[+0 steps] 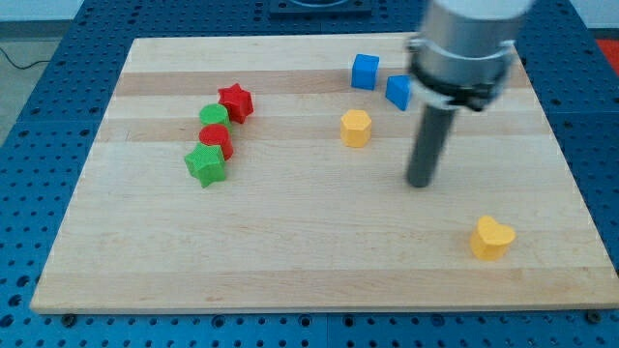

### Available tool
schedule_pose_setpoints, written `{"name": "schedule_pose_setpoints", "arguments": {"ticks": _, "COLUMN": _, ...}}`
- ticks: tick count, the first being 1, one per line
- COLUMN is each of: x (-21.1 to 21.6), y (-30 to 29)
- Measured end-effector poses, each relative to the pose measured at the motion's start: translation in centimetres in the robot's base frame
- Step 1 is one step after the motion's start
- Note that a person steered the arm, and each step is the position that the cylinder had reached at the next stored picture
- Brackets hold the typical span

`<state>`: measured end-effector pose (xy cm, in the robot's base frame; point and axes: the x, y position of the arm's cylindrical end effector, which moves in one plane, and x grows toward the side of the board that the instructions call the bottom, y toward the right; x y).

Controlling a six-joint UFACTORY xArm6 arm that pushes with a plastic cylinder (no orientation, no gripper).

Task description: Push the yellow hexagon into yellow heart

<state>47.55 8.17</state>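
The yellow hexagon (356, 128) sits on the wooden board (290, 251), right of the middle and near the view's top. The yellow heart (492, 238) lies at the lower right of the board. My tip (420, 182) rests on the board to the right of and a little below the hexagon, apart from it, and up and left of the heart. The rod rises from the tip to the arm's grey body at the view's top right.
Two blue blocks (365, 72) (398, 92) lie near the top, above the hexagon and next to the rod. On the left stand a red star (235, 101), a green block (214, 117), a red block (215, 139) and a green star (206, 164) in a slanted row.
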Motion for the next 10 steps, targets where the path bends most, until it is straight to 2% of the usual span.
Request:
{"name": "schedule_pose_setpoints", "arguments": {"ticks": 1, "x": 0.2, "y": -7.8}}
{"name": "schedule_pose_setpoints", "arguments": {"ticks": 2, "x": -3.8, "y": -11.5}}
{"name": "schedule_pose_setpoints", "arguments": {"ticks": 3, "x": -8.7, "y": -11.5}}
{"name": "schedule_pose_setpoints", "arguments": {"ticks": 4, "x": -10.5, "y": -8.5}}
{"name": "schedule_pose_setpoints", "arguments": {"ticks": 5, "x": -9.4, "y": -2.7}}
{"name": "schedule_pose_setpoints", "arguments": {"ticks": 6, "x": -6.7, "y": -0.8}}
{"name": "schedule_pose_setpoints", "arguments": {"ticks": 8, "x": -11.1, "y": -3.8}}
{"name": "schedule_pose_setpoints", "arguments": {"ticks": 9, "x": -8.7, "y": -2.3}}
{"name": "schedule_pose_setpoints", "arguments": {"ticks": 10, "x": -4.2, "y": 1.9}}
